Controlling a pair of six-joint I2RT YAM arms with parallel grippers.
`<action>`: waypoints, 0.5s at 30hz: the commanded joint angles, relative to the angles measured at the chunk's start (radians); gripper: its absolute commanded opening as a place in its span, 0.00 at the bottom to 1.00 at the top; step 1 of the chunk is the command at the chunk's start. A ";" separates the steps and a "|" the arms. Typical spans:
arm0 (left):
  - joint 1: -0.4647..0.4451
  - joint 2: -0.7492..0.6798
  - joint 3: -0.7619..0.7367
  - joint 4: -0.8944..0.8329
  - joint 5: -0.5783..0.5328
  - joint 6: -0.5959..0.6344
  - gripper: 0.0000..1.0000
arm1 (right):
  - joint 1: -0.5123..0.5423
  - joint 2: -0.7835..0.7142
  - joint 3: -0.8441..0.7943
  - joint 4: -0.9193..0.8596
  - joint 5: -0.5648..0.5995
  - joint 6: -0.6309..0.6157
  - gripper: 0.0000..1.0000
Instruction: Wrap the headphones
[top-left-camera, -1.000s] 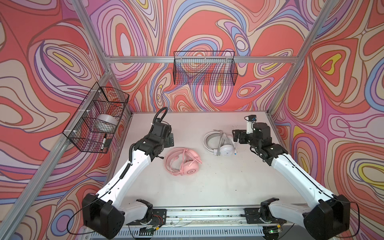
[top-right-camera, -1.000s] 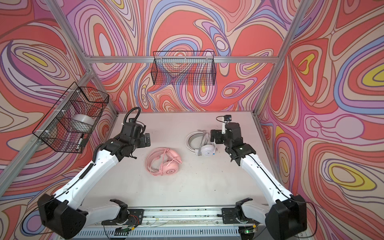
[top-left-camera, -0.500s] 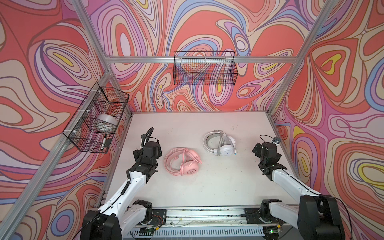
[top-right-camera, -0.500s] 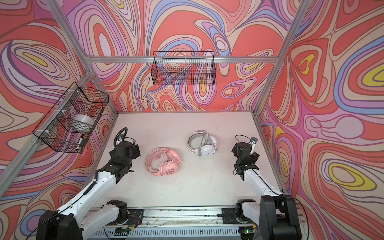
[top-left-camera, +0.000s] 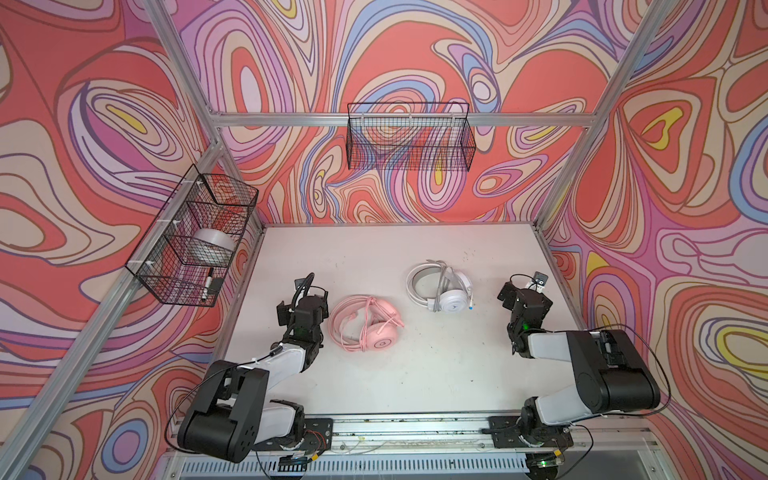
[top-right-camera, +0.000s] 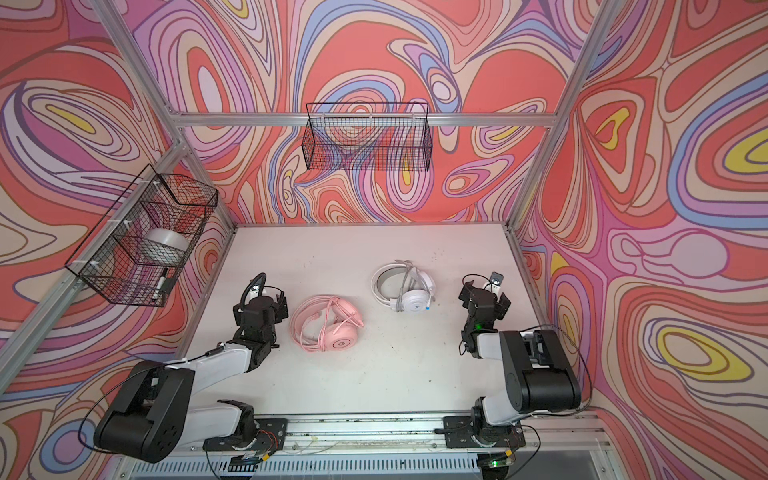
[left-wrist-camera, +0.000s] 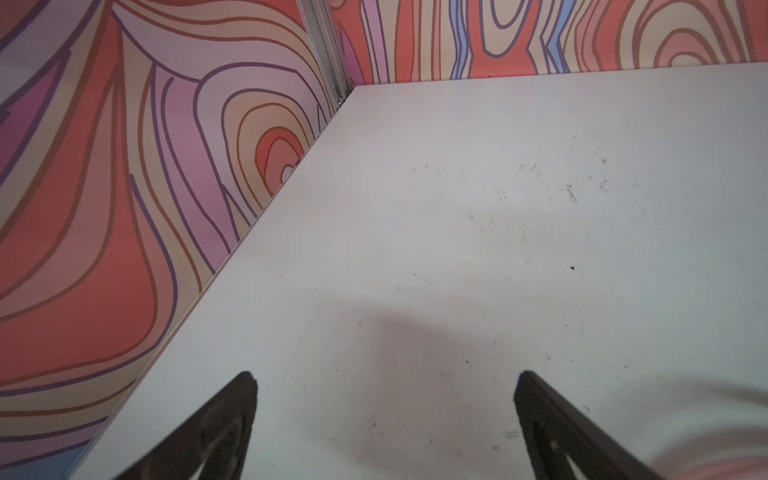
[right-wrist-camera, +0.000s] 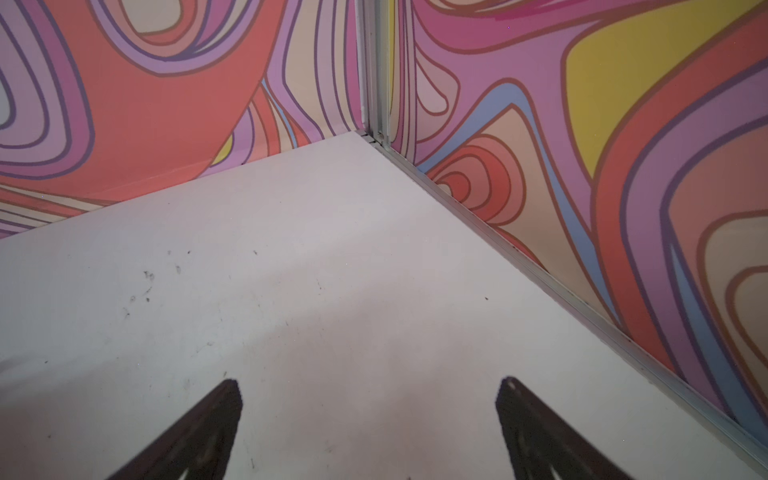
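Two headphones lie on the white table (top-left-camera: 415, 374), each with its cable looped around it. The pink headphones (top-left-camera: 380, 340) (top-right-camera: 340, 340) rest left of centre. The white headphones (top-left-camera: 453, 303) (top-right-camera: 413, 305) sit farther back and to the right. My left gripper (top-left-camera: 304, 305) (top-right-camera: 262, 305) (left-wrist-camera: 384, 382) is open and empty, just left of the pink set and apart from it. A pink blur (left-wrist-camera: 706, 469) shows at the edge of the left wrist view. My right gripper (top-left-camera: 524, 297) (top-right-camera: 484, 295) (right-wrist-camera: 370, 386) is open and empty over bare table, right of the white set.
A black wire basket (top-left-camera: 195, 241) on the left wall holds a tape roll (top-left-camera: 214, 245) and a marker (top-left-camera: 208, 282). Another wire basket (top-left-camera: 409, 141) hangs on the back wall. Patterned walls and aluminium posts close in the table on three sides.
Both arms have drawn back from the headphones toward the front and folded up. Both grippers stayed open and empty. The headphones have not moved.
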 joint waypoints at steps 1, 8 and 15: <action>0.010 0.041 0.002 0.205 -0.002 0.081 1.00 | -0.002 0.064 0.014 0.157 -0.084 -0.044 0.98; 0.077 0.107 -0.025 0.305 0.139 0.066 1.00 | -0.002 0.094 -0.014 0.230 -0.223 -0.088 0.98; 0.108 0.220 -0.072 0.513 0.264 0.087 1.00 | -0.002 0.154 -0.016 0.286 -0.213 -0.084 0.99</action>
